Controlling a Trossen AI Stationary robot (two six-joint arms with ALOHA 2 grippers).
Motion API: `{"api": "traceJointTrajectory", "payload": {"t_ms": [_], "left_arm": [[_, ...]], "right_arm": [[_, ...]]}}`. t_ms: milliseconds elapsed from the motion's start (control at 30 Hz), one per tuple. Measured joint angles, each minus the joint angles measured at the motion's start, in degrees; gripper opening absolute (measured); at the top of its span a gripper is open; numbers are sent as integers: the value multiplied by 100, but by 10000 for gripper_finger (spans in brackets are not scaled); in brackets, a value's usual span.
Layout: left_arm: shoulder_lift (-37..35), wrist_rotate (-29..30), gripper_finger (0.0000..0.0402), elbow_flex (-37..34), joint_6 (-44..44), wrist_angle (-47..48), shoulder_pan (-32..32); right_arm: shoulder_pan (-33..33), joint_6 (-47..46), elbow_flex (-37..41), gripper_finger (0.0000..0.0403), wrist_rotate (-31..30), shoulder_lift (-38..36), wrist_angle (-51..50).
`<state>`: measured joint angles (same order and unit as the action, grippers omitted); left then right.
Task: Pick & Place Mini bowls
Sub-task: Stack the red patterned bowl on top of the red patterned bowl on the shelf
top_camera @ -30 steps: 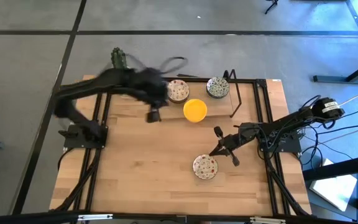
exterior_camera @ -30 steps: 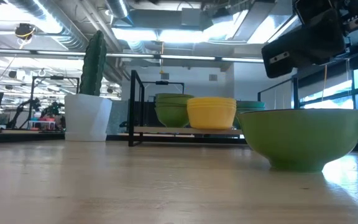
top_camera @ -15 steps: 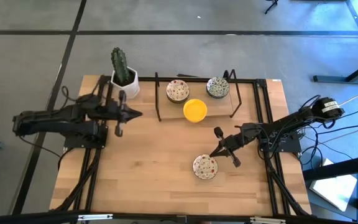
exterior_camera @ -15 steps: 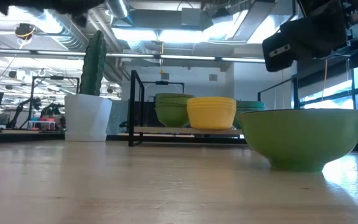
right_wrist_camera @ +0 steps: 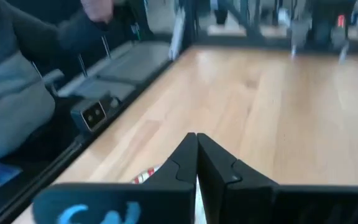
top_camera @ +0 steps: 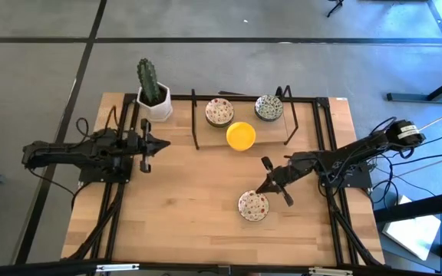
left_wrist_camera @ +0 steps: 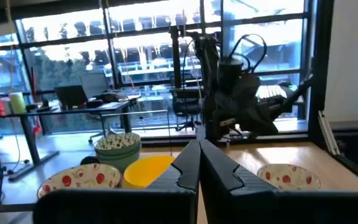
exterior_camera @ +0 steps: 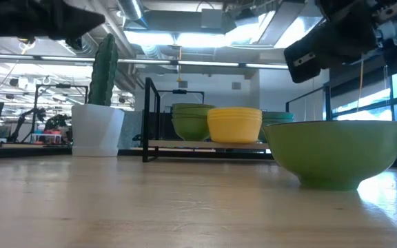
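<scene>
The left pincer (top_camera: 164, 143) has drawn back, pinched empty; the closed right pincer (right_wrist_camera: 196, 144) half-hides a speckled bowl (right_wrist_camera: 146, 175).

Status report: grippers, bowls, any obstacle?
Left gripper shut, empty. Right gripper shut, above speckled bowl. Yellow bowl by rack. Path clear.

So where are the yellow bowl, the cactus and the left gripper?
yellow bowl (top_camera: 241, 136), high view, centre of bowl.
cactus (top_camera: 147, 77), high view, green stem.
left gripper (top_camera: 162, 143), high view, fingertips.
</scene>
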<state>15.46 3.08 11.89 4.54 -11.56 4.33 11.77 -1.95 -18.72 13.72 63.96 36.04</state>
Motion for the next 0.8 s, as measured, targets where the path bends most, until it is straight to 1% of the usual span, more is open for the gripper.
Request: {"api": "traceJointTrajectory", "payload": {"t_ms": [100,167,200,300,367,467,533,667,800], "left_arm": [[-1,-53,2,-277,65,-226,-1],[-21,-133,2,-409,112,-266,-1],[-33,-155,1,-443,179,-261,-1],[-90,-153,1,-638,357,-374,-1],[-152,-150,2,-777,360,-603,-1],[-289,-156,1,-814,329,-689,-14],[-328,-159,1,-819,359,-655,-34],[-341,-198,2,-819,417,-560,-58],[-339,-470,1,-819,267,-193,-60]], "right_arm": [[1,-92,-623,5,-24,-19,-1328],[73,-104,-1174,3,-57,-21,-2565],[156,-70,-1456,3,-189,-16,-3176],[598,112,-2244,3,-1120,14,-4685],[852,17,-2648,2,-1622,14,-5407],[1079,-529,-3050,3,-2017,14,-6072],[1155,-939,-3139,7,-2177,14,-6156],[1163,-1568,-3096,13,-2215,14,-6270],[1163,-2125,-3063,11,-2217,79,-6650]]}}
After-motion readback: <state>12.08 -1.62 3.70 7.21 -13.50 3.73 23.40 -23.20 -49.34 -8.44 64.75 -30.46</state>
